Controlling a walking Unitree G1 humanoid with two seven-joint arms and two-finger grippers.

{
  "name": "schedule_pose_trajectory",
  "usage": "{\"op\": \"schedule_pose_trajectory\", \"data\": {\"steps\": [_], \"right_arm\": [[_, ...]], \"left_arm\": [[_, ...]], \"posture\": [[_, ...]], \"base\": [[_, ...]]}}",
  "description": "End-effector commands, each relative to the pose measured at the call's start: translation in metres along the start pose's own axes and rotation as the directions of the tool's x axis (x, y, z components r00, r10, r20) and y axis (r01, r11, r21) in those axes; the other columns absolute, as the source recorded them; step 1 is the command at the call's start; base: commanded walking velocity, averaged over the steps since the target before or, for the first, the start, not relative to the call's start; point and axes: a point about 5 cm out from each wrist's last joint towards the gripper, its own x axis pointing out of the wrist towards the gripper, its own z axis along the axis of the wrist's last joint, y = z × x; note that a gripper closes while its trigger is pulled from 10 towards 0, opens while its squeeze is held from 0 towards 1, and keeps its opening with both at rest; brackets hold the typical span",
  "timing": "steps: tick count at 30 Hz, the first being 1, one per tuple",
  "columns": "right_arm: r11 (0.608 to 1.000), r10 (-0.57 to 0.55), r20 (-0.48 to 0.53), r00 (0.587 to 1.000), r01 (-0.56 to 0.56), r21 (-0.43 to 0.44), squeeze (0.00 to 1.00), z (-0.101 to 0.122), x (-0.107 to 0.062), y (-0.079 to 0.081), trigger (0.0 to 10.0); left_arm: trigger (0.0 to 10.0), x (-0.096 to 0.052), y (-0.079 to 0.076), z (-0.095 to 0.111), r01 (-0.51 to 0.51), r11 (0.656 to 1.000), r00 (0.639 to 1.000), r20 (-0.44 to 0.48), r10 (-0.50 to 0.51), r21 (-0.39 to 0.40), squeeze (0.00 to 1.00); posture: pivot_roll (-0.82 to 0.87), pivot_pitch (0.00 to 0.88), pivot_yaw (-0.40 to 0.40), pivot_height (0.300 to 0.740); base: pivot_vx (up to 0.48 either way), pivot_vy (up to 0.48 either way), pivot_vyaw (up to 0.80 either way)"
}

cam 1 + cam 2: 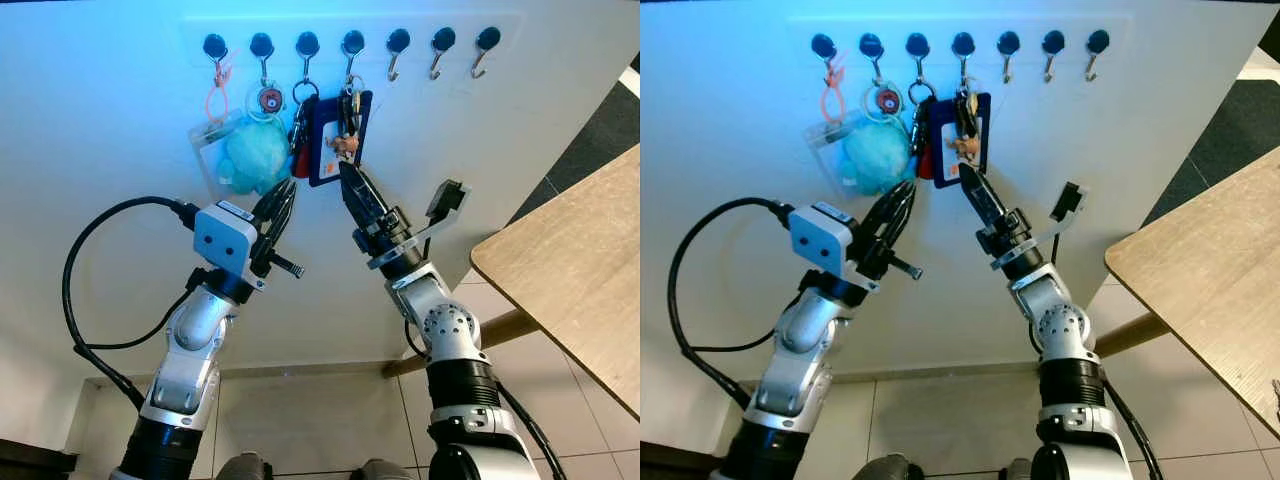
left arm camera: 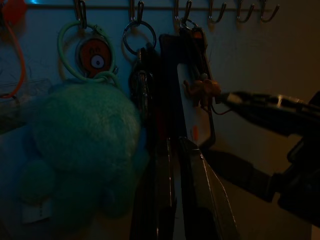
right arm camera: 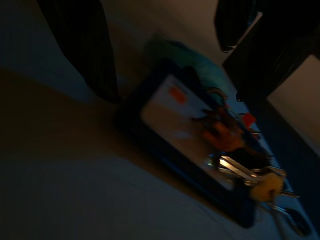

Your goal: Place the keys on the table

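A bunch of keys [image 1: 350, 108] hangs on the fourth hook of a wall rack, in front of a dark blue card holder [image 1: 325, 150]. The right wrist view shows these keys [image 3: 245, 172] with a yellow tag lying over the holder [image 3: 175, 125]. My right gripper [image 1: 400, 177] is open. One finger [image 1: 360, 195] points up onto the holder's lower edge and the other is behind it, nearer the wall. My left gripper [image 1: 281, 200] is shut and empty, just below a second key ring [image 1: 300, 125] and a teal plush [image 1: 255, 155].
Seven black hooks [image 1: 398, 42] line the white wall; the three on the right are bare. A clear badge holder on an orange loop [image 1: 215, 100] hangs at the far left. A wooden table [image 1: 580, 270] juts in at the right over the tiled floor [image 1: 330, 420].
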Motion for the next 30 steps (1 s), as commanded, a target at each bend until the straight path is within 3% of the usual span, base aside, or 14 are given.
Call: {"op": "schedule_pose_trajectory", "data": {"steps": [1, 9, 13, 14, 15, 16, 17, 20, 21, 23, 30], "right_arm": [[0.993, 0.109, 0.013, 0.994, -0.110, 0.048, 0.00, -0.010, 0.024, 0.019, 10.0], [0.978, 0.192, -0.002, 0.981, -0.191, 0.088, 0.00, -0.011, 0.026, 0.030, 10.0], [0.975, 0.219, -0.015, 0.976, -0.218, 0.053, 0.00, -0.013, 0.024, 0.034, 9.9], [0.974, 0.223, -0.015, 0.975, -0.222, 0.052, 0.00, -0.013, 0.023, 0.035, 9.1], [0.973, 0.224, -0.014, 0.975, -0.223, 0.054, 0.00, -0.014, 0.022, 0.036, 6.7], [0.973, 0.224, -0.014, 0.974, -0.223, 0.056, 0.00, -0.014, 0.021, 0.036, 6.7], [0.973, 0.223, -0.013, 0.975, -0.222, 0.057, 0.00, -0.014, 0.020, 0.036, 4.9], [0.974, 0.221, -0.013, 0.975, -0.220, 0.057, 0.00, -0.014, 0.019, 0.036, 4.1], [0.976, 0.212, -0.009, 0.977, -0.211, 0.057, 0.00, -0.015, 0.017, 0.035, 2.1], [0.979, 0.197, -0.002, 0.980, -0.196, 0.057, 0.00, -0.015, 0.013, 0.034, 0.0], [0.982, 0.179, 0.001, 0.984, -0.179, 0.057, 0.00, -0.017, 0.009, 0.031, 0.3]], "left_arm": [[10.0, 0.000, -0.002, 0.001, 0.007, 1.000, 1.000, -0.002, -0.007, 0.007, 0.00], [10.0, -0.001, -0.002, 0.001, 0.004, 1.000, 1.000, -0.004, -0.004, 0.007, 0.00], [10.0, -0.001, -0.002, 0.000, 0.001, 1.000, 1.000, -0.004, -0.001, 0.006, 0.00], [10.0, -0.001, -0.001, 0.000, 0.000, 1.000, 1.000, -0.004, 0.000, 0.006, 0.00], [10.0, -0.001, -0.002, 0.000, 0.000, 1.000, 1.000, -0.004, 0.000, 0.006, 0.00], [10.0, -0.001, -0.002, 0.000, 0.000, 1.000, 1.000, -0.003, 0.000, 0.006, 0.00], [10.0, -0.001, -0.002, 0.000, -0.001, 1.000, 1.000, -0.003, 0.001, 0.005, 0.00], [10.0, -0.001, -0.002, 0.000, -0.001, 1.000, 1.000, -0.003, 0.001, 0.005, 0.00], [10.0, -0.001, -0.002, 0.000, 0.000, 1.000, 1.000, -0.003, 0.000, 0.005, 0.00], [10.0, -0.001, -0.002, 0.000, 0.002, 1.000, 1.000, -0.002, -0.002, 0.004, 0.00], [10.0, 0.000, -0.003, 0.000, 0.006, 1.000, 1.000, -0.001, -0.006, 0.006, 0.00]], "posture": [[0.05, 0.105, 0.002, 0.740], [0.05, 0.105, -0.004, 0.740], [0.04, 0.104, -0.006, 0.740], [0.04, 0.104, -0.006, 0.740], [0.04, 0.103, -0.006, 0.740], [0.04, 0.103, -0.006, 0.740], [0.04, 0.101, -0.006, 0.740], [0.04, 0.100, -0.005, 0.740], [0.04, 0.098, -0.005, 0.740], [0.04, 0.096, -0.004, 0.740], [0.04, 0.095, -0.003, 0.740]], "base": [[0.000, 0.000, 0.00], [0.000, 0.000, 0.00], [0.000, 0.000, 0.00], [0.000, 0.000, 0.00], [0.000, 0.000, 0.00], [0.000, 0.000, 0.00], [0.000, 0.000, 0.00], [0.000, 0.000, 0.00], [0.000, 0.000, 0.00], [0.000, 0.000, 0.00], [0.000, 0.000, 0.00]]}}
